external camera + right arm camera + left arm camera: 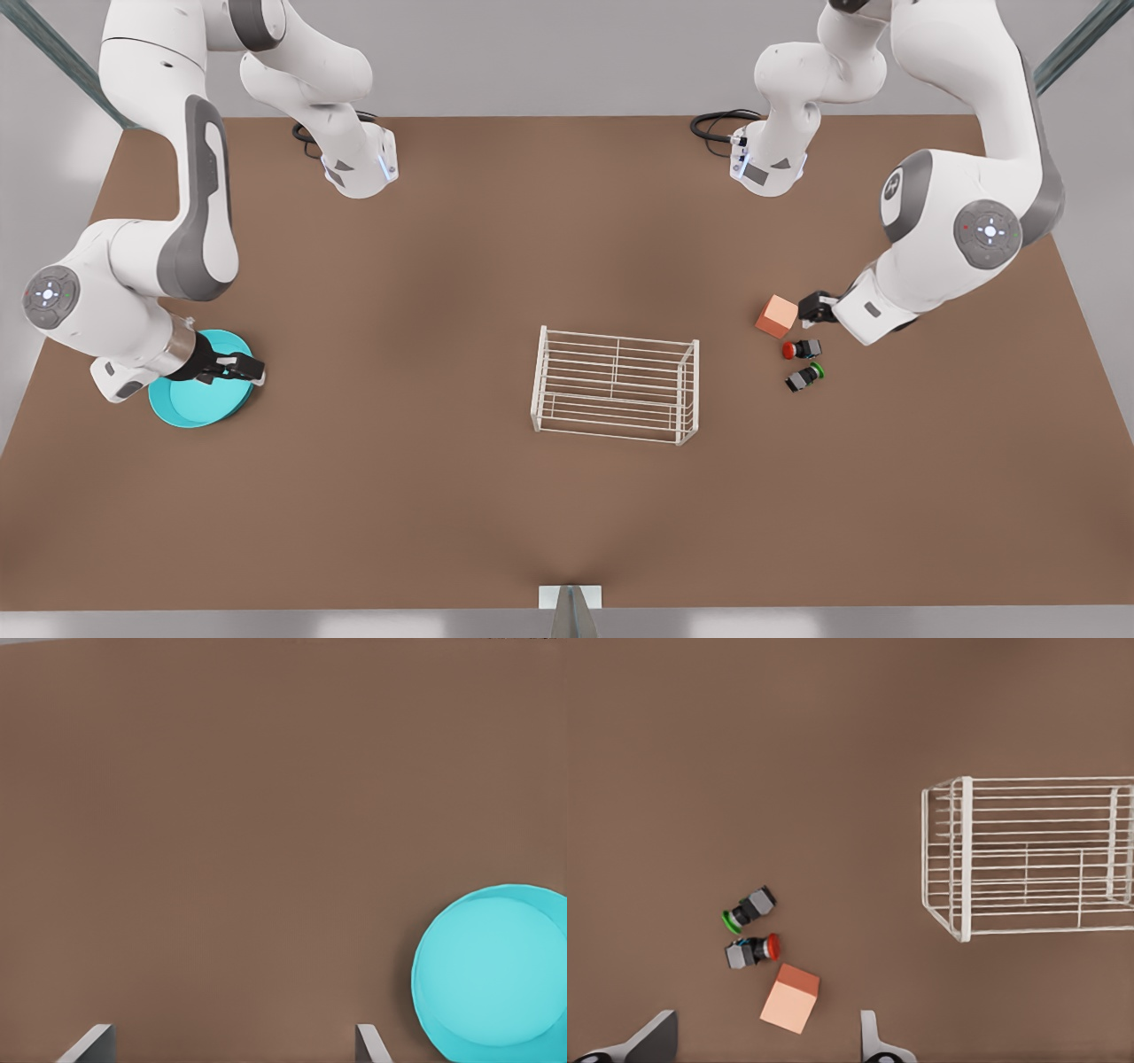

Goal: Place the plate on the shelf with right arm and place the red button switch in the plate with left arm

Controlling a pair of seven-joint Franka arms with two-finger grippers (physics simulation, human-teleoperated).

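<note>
No readable text, label, brand or number is showing anywhere: nothing legible is appearing on the white jointed arms, the brown worktop (496,266), or the small items lying on it.

The brown table (443,266) carries the plate (190,403), the shelf (616,385), an orange cube (777,316) and two switches (the red button switch (800,349), the green-capped switch (804,377))
</note>
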